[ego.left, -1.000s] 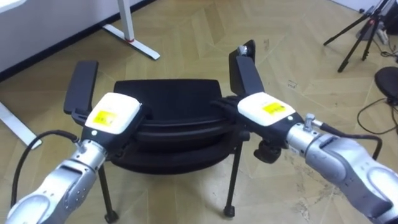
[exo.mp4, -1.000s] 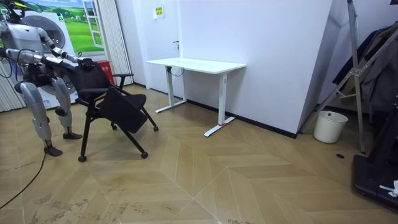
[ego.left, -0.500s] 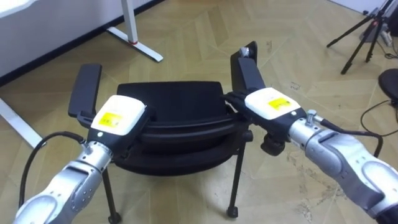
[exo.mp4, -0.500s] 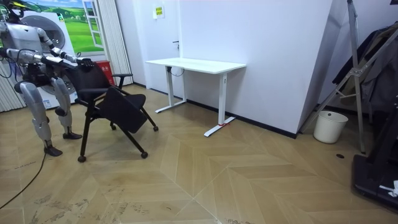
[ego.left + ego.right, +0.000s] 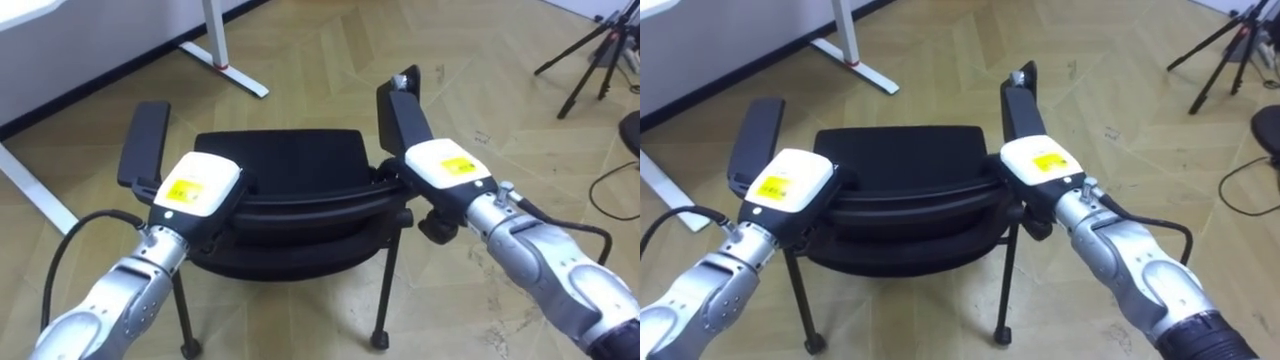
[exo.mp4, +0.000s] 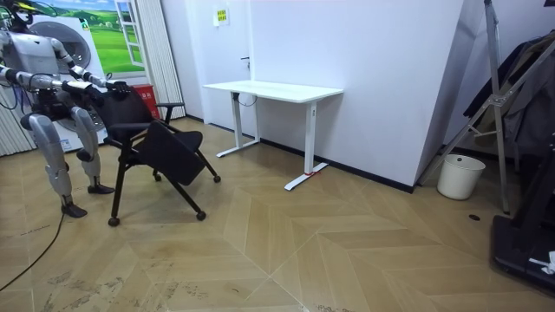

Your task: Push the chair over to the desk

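Note:
A black chair (image 5: pixel 280 160) with two armrests stands on the wooden floor right in front of me, its backrest nearest to me. My left hand (image 5: pixel 195 188) lies on the left end of the backrest's top edge. My right hand (image 5: pixel 447 172) lies on the right end, just below the right armrest (image 5: pixel 400 115). In the right eye view the left hand (image 5: pixel 788 185) is shut on the chair (image 5: pixel 900 150) and the right hand is still closing. In the room view I stand behind the chair (image 6: pixel 147 130) at the room view's left, both arms stretched to its back.
A white desk (image 6: pixel 273 89) stands by the wall beyond the chair; its foot (image 5: pixel 235 80) and another leg (image 5: pixel 30 190) lie near the chair. A tripod (image 5: pixel 590 50) stands at the far right. A white bucket (image 6: pixel 455 176) sits by the wall.
The whole eye view has shifted a little, so the camera moved. Both hands stay on the backrest. In the room view the chair stands where it did before.

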